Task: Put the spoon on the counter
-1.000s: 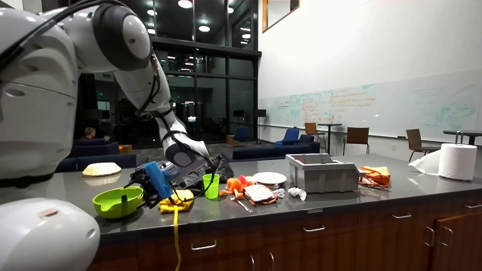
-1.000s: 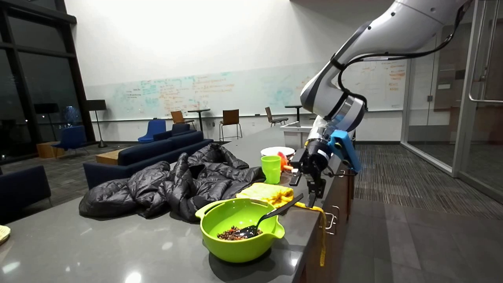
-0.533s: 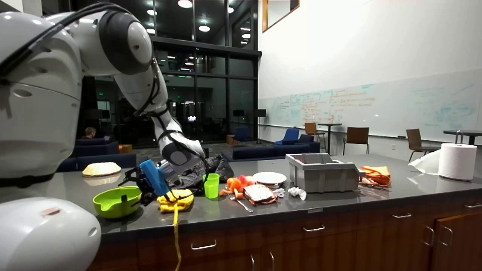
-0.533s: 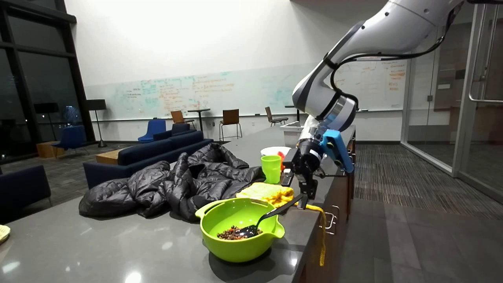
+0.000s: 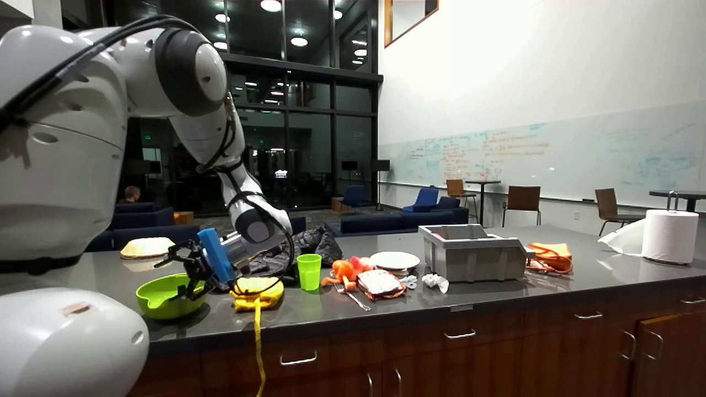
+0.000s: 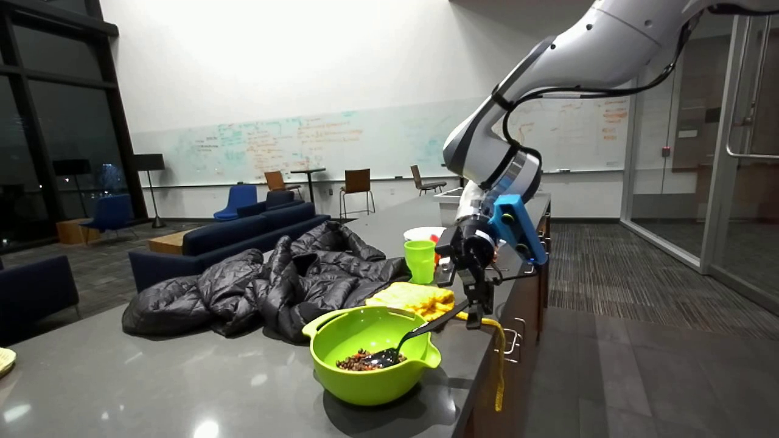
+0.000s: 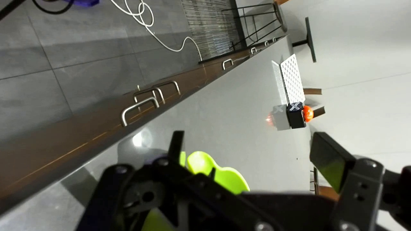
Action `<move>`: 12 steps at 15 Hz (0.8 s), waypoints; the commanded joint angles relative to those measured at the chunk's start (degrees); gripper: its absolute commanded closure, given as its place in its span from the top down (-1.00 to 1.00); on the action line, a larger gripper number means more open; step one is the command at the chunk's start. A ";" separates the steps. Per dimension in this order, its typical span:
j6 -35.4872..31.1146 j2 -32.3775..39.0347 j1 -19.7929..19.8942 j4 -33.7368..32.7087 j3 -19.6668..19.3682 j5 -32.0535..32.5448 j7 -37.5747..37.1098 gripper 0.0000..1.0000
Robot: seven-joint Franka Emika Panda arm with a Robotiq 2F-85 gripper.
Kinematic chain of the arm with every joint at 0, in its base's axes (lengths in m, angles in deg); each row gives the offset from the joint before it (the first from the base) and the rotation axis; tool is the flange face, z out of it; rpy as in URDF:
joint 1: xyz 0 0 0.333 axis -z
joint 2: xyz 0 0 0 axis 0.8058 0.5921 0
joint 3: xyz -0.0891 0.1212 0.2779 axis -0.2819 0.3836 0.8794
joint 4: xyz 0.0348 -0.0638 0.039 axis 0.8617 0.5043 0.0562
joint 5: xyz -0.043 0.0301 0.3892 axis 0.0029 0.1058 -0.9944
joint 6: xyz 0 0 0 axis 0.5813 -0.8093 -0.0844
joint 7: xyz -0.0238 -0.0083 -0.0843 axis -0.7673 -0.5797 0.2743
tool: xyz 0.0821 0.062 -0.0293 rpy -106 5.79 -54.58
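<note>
A black spoon [image 6: 426, 328] leans in a green bowl [image 6: 365, 389]. Its scoop lies in small dark bits and its handle sticks up over the rim. The bowl also shows in an exterior view [image 5: 157, 310] and partly in the wrist view [image 7: 229, 179], with a short dark piece of handle [image 7: 212, 174]. The bowl stands on the dark grey counter [image 6: 182, 377]. My gripper [image 6: 461, 300] is open and empty, above and beside the bowl at the spoon's handle end; it also shows in an exterior view [image 5: 170, 280]. The lower finger overlaps the handle tip; I cannot tell if they touch.
A yellow cloth [image 6: 414, 298] with a hanging cord, a green cup [image 6: 420, 261] and a black jacket [image 6: 304, 280] lie beyond the bowl. A grey bin [image 5: 474, 256] stands farther along. In the wrist view a black box [image 7: 296, 118] stands on the counter.
My gripper has moved left in both exterior views, away from the yellow cloth toward the bowl, and its tilt has changed. The spoon and the bowl have not moved.
</note>
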 commanded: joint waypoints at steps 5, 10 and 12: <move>4.75 1.19 -0.05 -1.34 -0.31 1.11 -0.90 1.00; 3.68 2.83 -0.37 -2.52 -0.19 1.83 0.23 1.00; 3.65 3.57 -0.45 -3.29 -0.11 2.51 0.50 1.00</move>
